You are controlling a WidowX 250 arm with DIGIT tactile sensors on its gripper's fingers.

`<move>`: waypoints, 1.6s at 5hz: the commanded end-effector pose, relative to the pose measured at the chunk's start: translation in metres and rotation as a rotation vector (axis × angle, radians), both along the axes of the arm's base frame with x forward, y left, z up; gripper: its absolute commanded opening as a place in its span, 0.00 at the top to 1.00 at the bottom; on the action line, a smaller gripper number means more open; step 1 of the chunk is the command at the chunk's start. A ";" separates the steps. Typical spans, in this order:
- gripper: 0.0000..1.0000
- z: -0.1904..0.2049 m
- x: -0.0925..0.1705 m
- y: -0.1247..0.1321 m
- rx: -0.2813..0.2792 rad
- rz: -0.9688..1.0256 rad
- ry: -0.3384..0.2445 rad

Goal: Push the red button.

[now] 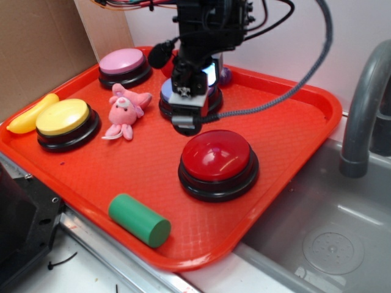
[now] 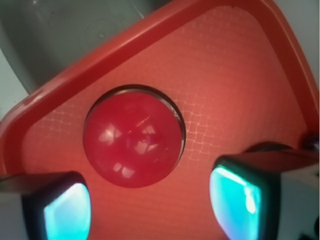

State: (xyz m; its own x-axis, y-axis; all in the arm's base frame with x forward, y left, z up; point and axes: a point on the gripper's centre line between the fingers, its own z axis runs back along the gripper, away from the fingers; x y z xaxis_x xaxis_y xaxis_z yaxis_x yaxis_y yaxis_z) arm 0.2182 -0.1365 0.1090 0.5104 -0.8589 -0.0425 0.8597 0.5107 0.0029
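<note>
The red button (image 1: 215, 155) (image 2: 132, 142), a large glossy red dome on a round black base, sits on the orange-red tray (image 1: 287, 131) (image 2: 235, 75) toward its front right. My gripper (image 1: 186, 122) (image 2: 150, 205) hangs just behind and to the left of it, above the tray, not touching it. In the wrist view the two fingers (image 2: 65, 210) with pale cyan pads stand wide apart, nothing between them, and the dome lies just ahead of the gap.
A green cylinder (image 1: 138, 220) lies at the tray's front. A pink plush toy (image 1: 124, 110), a yellow button (image 1: 66, 120), a pink button (image 1: 124, 65) and a blue-purple button (image 1: 211, 97) behind the gripper share the tray. A yellow banana (image 1: 29, 114) lies left. A sink (image 1: 330, 238) and faucet (image 1: 366, 97) stand right.
</note>
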 end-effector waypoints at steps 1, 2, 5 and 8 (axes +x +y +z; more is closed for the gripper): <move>0.00 0.035 -0.011 -0.008 -0.080 0.036 -0.046; 0.00 0.042 -0.012 -0.006 -0.072 0.047 -0.055; 0.00 0.062 -0.018 0.002 -0.060 0.093 -0.091; 0.00 0.079 -0.026 0.009 -0.047 0.140 -0.110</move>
State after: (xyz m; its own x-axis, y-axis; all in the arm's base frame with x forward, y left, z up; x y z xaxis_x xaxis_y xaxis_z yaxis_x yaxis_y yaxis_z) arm 0.2043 -0.1174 0.1672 0.6302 -0.7761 -0.0221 0.7762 0.6292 0.0404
